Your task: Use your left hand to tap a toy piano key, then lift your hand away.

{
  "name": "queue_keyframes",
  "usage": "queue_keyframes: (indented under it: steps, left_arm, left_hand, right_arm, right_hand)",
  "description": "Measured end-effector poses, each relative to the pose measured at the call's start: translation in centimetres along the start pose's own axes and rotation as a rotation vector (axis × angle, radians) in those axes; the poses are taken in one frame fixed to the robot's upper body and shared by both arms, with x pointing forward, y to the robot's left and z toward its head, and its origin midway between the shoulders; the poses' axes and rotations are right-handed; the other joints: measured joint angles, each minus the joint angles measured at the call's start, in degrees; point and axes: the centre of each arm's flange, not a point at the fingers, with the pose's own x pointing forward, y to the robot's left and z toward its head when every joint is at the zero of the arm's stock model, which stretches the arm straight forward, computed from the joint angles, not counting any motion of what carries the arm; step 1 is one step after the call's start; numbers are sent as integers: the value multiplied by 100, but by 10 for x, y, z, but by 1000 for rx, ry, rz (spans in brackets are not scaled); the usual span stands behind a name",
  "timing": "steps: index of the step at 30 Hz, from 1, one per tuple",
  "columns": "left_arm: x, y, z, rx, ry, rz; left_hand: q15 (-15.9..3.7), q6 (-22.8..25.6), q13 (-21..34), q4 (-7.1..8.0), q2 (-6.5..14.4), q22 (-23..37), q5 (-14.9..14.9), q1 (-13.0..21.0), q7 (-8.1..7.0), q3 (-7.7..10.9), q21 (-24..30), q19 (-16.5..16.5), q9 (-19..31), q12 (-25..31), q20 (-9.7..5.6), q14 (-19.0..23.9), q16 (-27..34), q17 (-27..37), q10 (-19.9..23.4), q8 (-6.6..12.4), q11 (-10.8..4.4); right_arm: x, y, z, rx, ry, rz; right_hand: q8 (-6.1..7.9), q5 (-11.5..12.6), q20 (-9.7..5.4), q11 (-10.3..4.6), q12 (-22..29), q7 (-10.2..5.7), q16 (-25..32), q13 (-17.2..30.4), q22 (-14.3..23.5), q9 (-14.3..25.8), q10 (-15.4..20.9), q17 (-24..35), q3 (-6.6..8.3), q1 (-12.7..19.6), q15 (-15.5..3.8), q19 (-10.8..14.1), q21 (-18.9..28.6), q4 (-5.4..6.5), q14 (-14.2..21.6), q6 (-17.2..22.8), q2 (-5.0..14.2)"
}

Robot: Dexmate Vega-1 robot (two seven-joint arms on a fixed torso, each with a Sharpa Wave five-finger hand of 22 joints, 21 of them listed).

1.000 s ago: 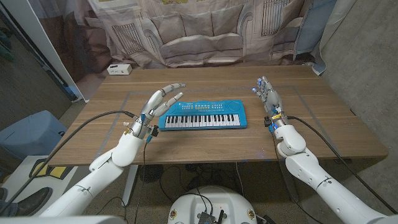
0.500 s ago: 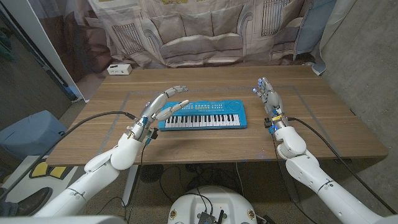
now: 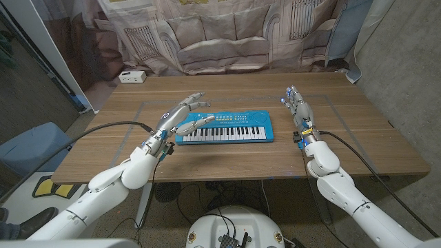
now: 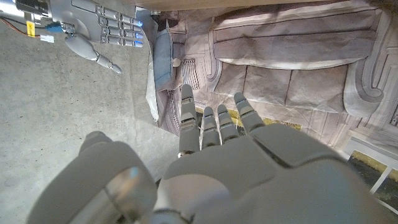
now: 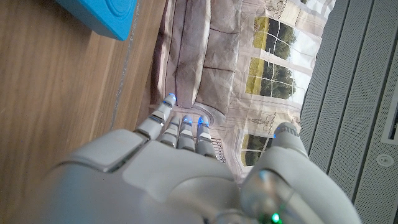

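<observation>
A blue toy piano (image 3: 225, 127) with black and white keys lies in the middle of the wooden table (image 3: 227, 155); its corner (image 5: 99, 15) shows in the right wrist view. My left hand (image 3: 182, 116) is at the piano's left end, fingers spread, with one finger (image 3: 198, 122) reaching over the leftmost keys; whether it touches them I cannot tell. It holds nothing. My right hand (image 3: 297, 105) is held edge-down in the air to the right of the piano, fingers apart and empty, and appears as my right hand (image 4: 99, 28) in the left wrist view too.
A small white box (image 3: 131, 76) sits at the table's far left corner. A printed cloth backdrop (image 3: 220, 34) hangs behind the table. A blue bin (image 3: 34, 148) stands on the floor to the left.
My left hand has moved right and down toward the piano's left end, one finger now over the keys. The right hand has stayed in place.
</observation>
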Motion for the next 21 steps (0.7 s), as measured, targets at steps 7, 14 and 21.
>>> queue_keyframes:
  steps: [7, 14, 21]
  left_arm:
    - [5, 1, 5, 55, 3, -33]
    - [12, 4, 13, 97, -2, -77]
    - [23, 8, 17, 145, 9, -144]
  left_hand:
    - [-3, 510, -27, 47, 14, 0, 0, -119, 182, -95, 0, -222, -17, 0, 17, -237, 0, 0, -291, 83, -106]
    - [-57, 570, -27, 79, 14, -1, 40, -179, 180, -127, 0, -303, -17, 0, 64, -291, 29, 0, -391, 84, -65]
    - [21, 501, -26, 103, 7, -1, 44, -232, 203, -199, 1, -559, -5, 0, 81, -513, 29, -1, -520, -27, -64]
  right_arm:
    - [-1, -1, 0, -3, 4, 0]
    - [-1, -3, 0, -3, 8, 0]
    - [0, -4, 0, 0, 10, 1]
  right_hand:
    - [0, 0, 0, 0, 0, 0, 0, 0, 0, 0, 0, 0, 0, -23, 0, 0, -6, 0, 0, 0, 23]
    - [0, 0, 0, 0, 0, 0, 0, 0, 0, 0, 0, 0, 0, -23, 31, 0, -43, 0, -31, 0, 23]
    - [0, 0, 0, 0, 0, 0, 0, 26, 4, 0, 0, 1, -23, -23, 31, 0, -43, -23, -31, 0, 23]
